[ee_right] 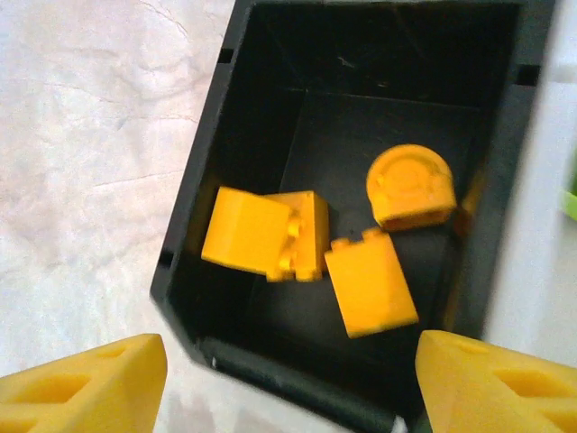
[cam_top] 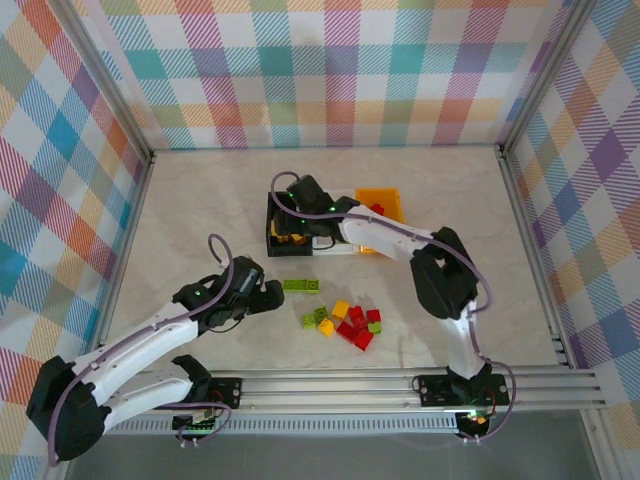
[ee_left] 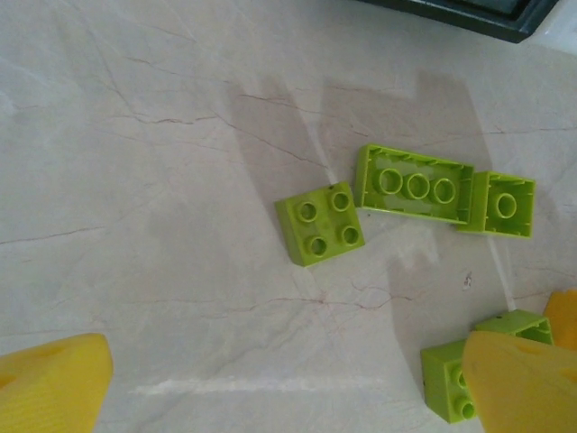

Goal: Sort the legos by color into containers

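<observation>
With the right gripper [ee_right: 290,377] spread empty over the black bin [ee_right: 193,225], close your spread left gripper [ee_left: 288,383] on the square green brick [ee_left: 320,224].

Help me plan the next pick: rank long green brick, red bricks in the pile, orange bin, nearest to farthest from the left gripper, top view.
1. The long green brick, just right of the left gripper.
2. The red bricks, farther right in the pile.
3. The orange bin, back right.
</observation>
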{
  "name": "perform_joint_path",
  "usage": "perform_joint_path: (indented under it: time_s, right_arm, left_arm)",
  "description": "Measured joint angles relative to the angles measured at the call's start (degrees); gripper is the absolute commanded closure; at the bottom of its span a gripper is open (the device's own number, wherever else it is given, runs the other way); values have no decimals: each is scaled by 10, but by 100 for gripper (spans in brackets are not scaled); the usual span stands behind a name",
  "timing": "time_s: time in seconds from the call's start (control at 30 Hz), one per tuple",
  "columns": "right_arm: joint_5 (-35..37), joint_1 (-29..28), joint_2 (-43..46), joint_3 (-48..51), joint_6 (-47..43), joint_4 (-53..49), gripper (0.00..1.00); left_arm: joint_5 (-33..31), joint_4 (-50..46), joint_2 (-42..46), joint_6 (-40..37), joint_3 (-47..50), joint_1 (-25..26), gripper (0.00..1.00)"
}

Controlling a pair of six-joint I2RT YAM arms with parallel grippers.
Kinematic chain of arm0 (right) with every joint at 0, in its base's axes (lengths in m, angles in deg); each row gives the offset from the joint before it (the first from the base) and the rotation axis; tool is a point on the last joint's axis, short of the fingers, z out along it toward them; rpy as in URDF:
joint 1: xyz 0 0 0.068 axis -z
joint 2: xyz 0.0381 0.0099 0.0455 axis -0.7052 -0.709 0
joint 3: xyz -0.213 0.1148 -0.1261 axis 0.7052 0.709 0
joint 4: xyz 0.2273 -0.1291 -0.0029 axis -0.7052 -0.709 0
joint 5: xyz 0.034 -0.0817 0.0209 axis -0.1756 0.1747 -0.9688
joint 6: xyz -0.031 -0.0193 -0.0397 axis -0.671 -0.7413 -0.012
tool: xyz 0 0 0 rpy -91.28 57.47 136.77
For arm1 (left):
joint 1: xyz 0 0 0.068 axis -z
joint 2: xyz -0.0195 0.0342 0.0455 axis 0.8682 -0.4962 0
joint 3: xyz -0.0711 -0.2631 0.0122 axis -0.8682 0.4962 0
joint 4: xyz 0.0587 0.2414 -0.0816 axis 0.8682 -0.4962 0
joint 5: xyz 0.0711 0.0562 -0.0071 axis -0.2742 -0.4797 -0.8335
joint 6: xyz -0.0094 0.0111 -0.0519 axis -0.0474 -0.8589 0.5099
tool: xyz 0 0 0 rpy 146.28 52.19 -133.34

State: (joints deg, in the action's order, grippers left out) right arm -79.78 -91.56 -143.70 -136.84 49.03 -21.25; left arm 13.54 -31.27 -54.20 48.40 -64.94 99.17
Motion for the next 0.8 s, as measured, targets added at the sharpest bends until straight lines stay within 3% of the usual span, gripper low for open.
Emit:
perform_joint_path:
  time_s: [0.17,0.33,0.67,0.8]
  right_arm:
    - [3,0,153,127,2,31,25]
    - [18,0,250,214,2,49,24]
    - [39,2,308,296,10,48,23]
    - [39,2,317,296,14,49,23]
  left_arm:
    - [21,71,-102,-6,-2,-2,15]
    - [26,115,-207,-18,-21,-4,30]
    - [2,128,-271,-18,-45,-12,44]
    - [-10,127,-276,-24,-46,-16,57]
